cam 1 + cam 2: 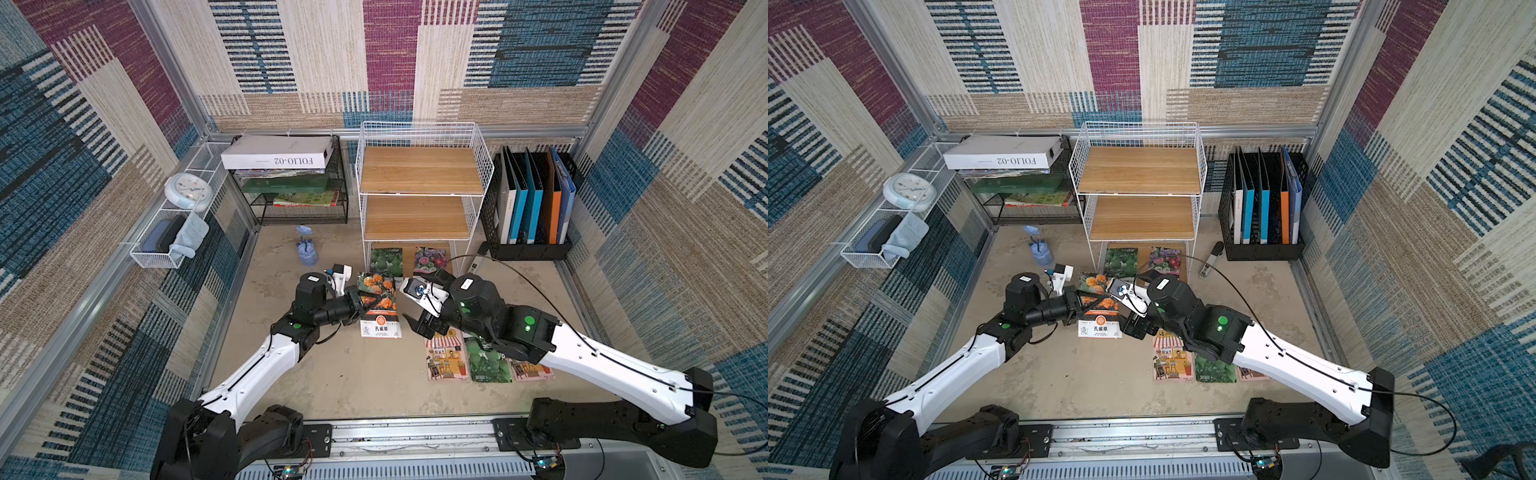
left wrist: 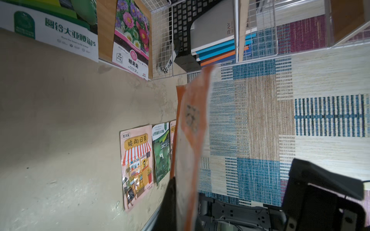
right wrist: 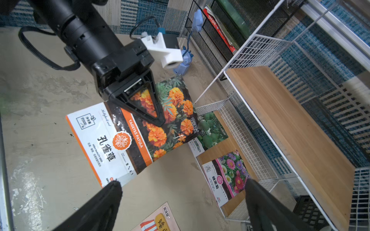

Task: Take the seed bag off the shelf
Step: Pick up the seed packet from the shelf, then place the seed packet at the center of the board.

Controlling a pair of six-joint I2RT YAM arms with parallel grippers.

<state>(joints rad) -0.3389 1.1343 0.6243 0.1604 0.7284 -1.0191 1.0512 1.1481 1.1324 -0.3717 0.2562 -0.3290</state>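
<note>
Seed bag (image 3: 120, 140) pinched in left end effector (image 3: 160, 119) (right end effector (image 3: 183, 183) gaping).

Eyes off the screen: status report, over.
Left pincer shut on marigold seed bag. Right pincer open, just beside it. Bag out in front of shelf. Two bags on bottom tier.

Soft, even light fills the booth in both top views, leaving only faint shadows on the beige tabletop (image 1: 365, 386); the bottom tier of the shelf (image 1: 419, 170) sits in shade. The wide lens bows the patterned walls (image 1: 83, 166) outward at the edges. The left wrist view is dimmer, and the marigold seed bag (image 2: 190, 130), close to the lens, is smeared out of focus. The right wrist view is crisp, glare streaking the bag's glossy front, while the right gripper's (image 3: 182, 182) fingertips (image 3: 108, 196) loom dark and soft
</note>
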